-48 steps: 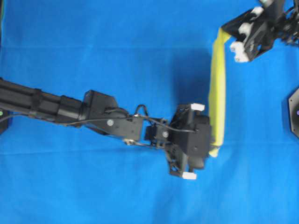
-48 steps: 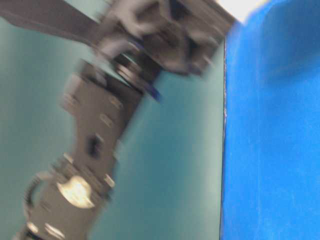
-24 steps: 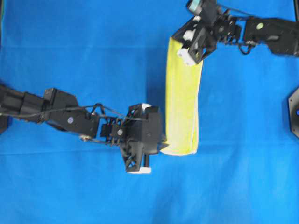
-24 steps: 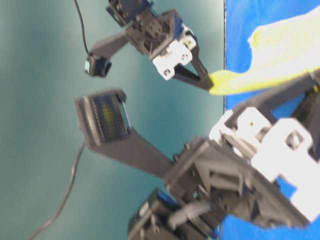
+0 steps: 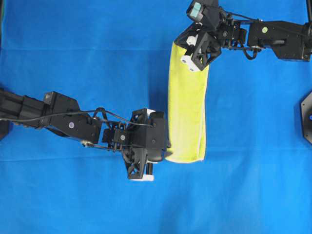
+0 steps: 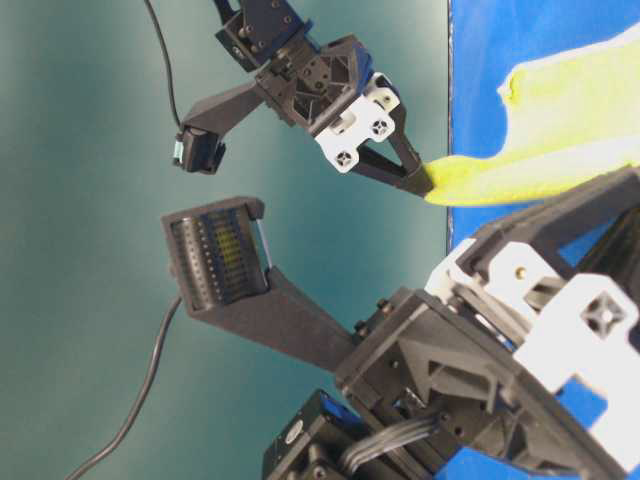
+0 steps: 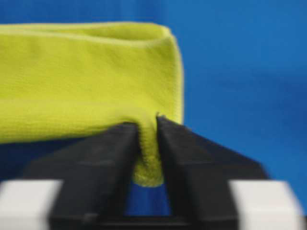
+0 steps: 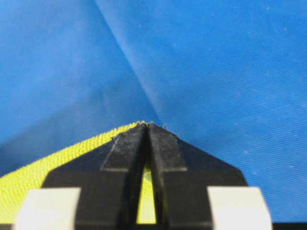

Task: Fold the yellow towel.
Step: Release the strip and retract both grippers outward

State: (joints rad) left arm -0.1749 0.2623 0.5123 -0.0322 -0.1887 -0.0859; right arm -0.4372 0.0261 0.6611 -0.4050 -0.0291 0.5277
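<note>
Overhead exterior view gives you the layout: the yellow towel [image 5: 187, 105] lies as a long narrow strip on the blue table cover [image 5: 97, 48], being doubled over on itself, with one arm at each end of it. Take the towel as your landmark.

At the towel's near end, your left gripper [image 5: 163, 151] sits against the left corner. The left wrist view shows why: the two black fingers [image 7: 103, 158] pinch a small tuck of that corner between them, jaws narrow with cloth in the gap. The forearm reaches in low and nearly level from the left of the towel, wrist straight, fingers pointing toward the fabric.

At the towel's far end, the right gripper [image 5: 191, 48] hangs over the top edge. In the right wrist view its fingers [image 8: 125, 158] meet at the tips with yellow showing in the slot between them, so read it as closed narrowly on the towel's far corner. That arm comes in from the right of the towel and angles down onto the cloth.

Holding both corners of one long edge keeps the strip taut and straight, which looks like the way to lay the fold flat. Judging by the held edge, still up off the table, the fold is still being made and bringing that edge further left and down seems the likely step before letting go.
</note>
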